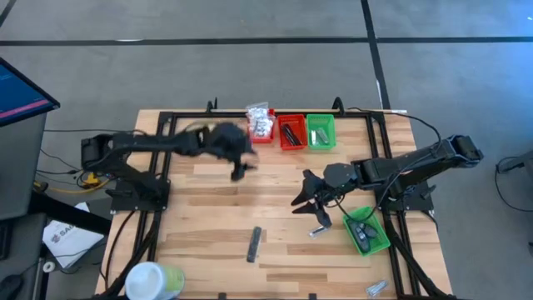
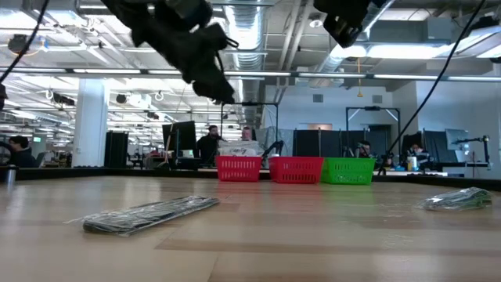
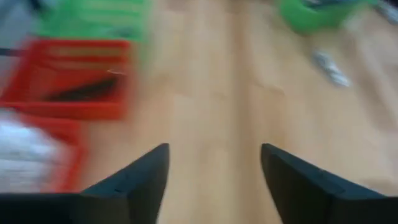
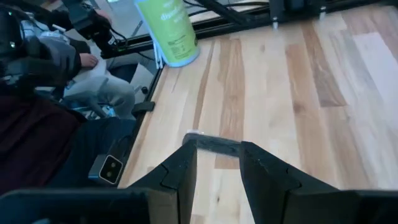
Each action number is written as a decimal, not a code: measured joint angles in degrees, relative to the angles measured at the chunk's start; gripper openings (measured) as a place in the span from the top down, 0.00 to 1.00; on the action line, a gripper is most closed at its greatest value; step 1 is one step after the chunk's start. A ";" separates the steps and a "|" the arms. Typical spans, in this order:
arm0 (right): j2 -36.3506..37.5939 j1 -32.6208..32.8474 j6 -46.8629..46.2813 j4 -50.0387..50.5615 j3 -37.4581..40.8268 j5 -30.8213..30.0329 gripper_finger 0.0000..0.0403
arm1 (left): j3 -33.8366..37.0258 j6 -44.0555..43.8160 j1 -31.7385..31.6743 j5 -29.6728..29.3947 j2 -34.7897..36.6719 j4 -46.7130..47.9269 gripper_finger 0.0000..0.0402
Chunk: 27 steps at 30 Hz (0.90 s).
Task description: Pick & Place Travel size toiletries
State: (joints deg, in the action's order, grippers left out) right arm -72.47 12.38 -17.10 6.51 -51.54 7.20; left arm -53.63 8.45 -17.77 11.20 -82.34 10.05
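Observation:
My left gripper (image 1: 240, 169) (image 3: 214, 152) hangs open above the bare table, just near-side of the three bins at the far edge. The left red bin (image 1: 261, 125) holds white crinkly packets, the middle red bin (image 1: 291, 132) holds dark sticks, and a green bin (image 1: 321, 132) stands beside them. My right gripper (image 1: 301, 198) (image 4: 217, 152) hovers over the table's middle with a narrow gap and nothing between its fingers. A dark flat packet (image 1: 254, 244) (image 4: 211, 144) lies on the wood beyond its fingertips. A small silvery sachet (image 1: 320, 227) lies by the right gripper.
A second green bin (image 1: 366, 232) with dark items sits at the right, near side. A clear packet (image 1: 375, 287) lies at the near edge. The big white-and-green tub (image 1: 154, 279) lies at the near left corner. A black frame (image 1: 166, 117) borders the table.

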 joint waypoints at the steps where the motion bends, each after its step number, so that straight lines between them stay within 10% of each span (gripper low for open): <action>1: 0.00 0.44 -0.11 -1.52 0.78 -0.04 0.72 | 1.65 -1.41 2.37 -0.09 1.09 -0.28 0.42; 10: -6.87 4.57 -1.48 -15.89 4.45 -1.55 0.72 | 14.78 -16.67 24.47 -4.07 4.19 -6.85 0.96; 27: -24.10 2.54 -6.96 -25.11 3.92 -1.07 0.80 | 7.70 -20.15 37.66 -5.81 -21.07 -19.84 1.00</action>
State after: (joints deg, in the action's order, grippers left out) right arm -96.57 14.92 -24.06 -18.60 -47.62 6.13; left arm -45.93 -11.70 19.88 5.39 -103.41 -9.79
